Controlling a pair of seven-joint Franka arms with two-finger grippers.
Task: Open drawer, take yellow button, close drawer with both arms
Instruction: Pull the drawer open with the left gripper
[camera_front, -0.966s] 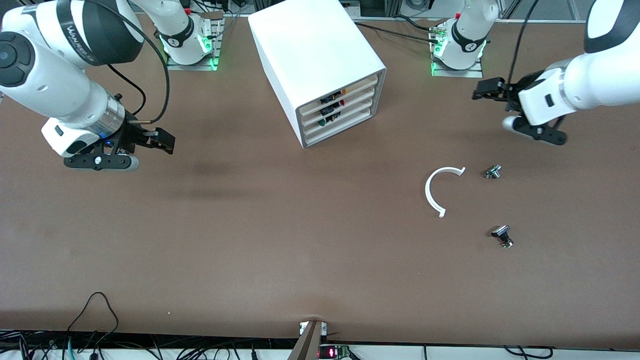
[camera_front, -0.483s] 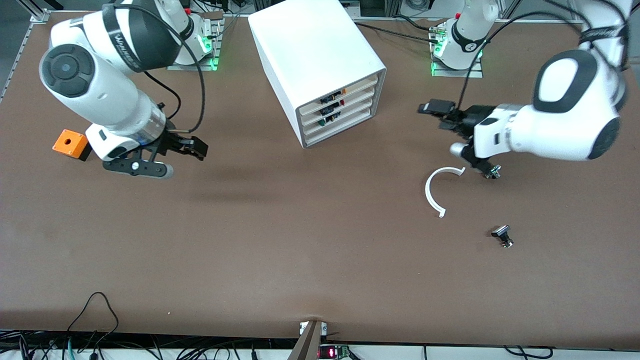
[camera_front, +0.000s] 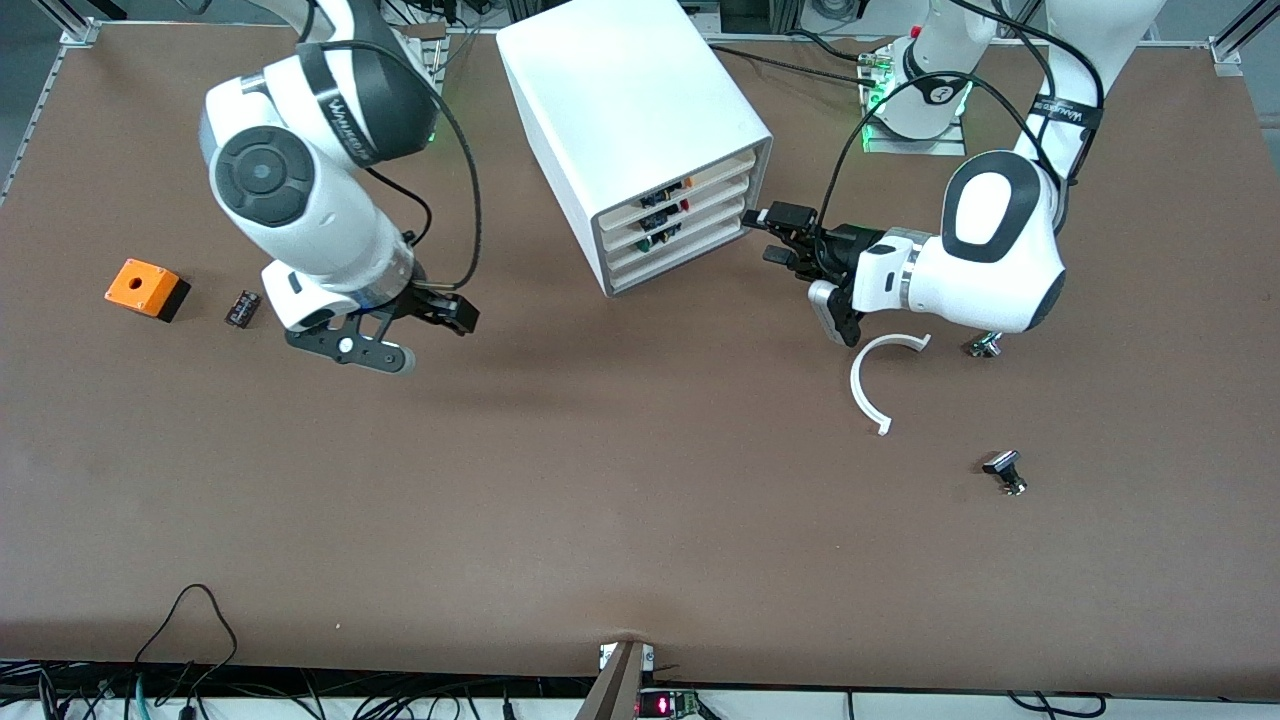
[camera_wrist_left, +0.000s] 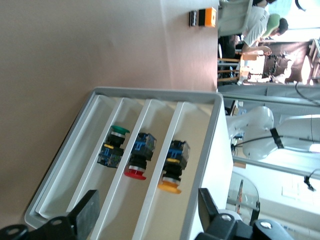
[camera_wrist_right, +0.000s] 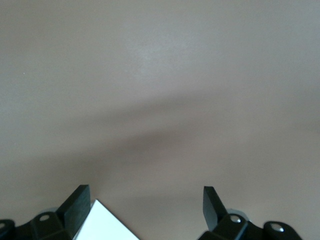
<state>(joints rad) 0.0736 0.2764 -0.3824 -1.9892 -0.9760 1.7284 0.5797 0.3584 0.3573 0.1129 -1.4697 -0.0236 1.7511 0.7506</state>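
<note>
Drawer (camera_front: 690, 178), top tray of the white cabinet (camera_front: 620, 100), is shut; only its cream front shows from the front view. Button (camera_wrist_left: 171, 169) lies in that top tray, orange cap toward the left arm's end, partly hidden by the tray front. Left gripper (camera_front: 785, 237) is level with the cabinet's front at its corner toward the left arm's end, fingers spread, holding nothing. Right gripper (camera_front: 450, 312) hangs over bare brown table (camera_front: 560, 480), fingers apart, empty. Orange box (camera_front: 146, 288) sits toward the right arm's end.
</note>
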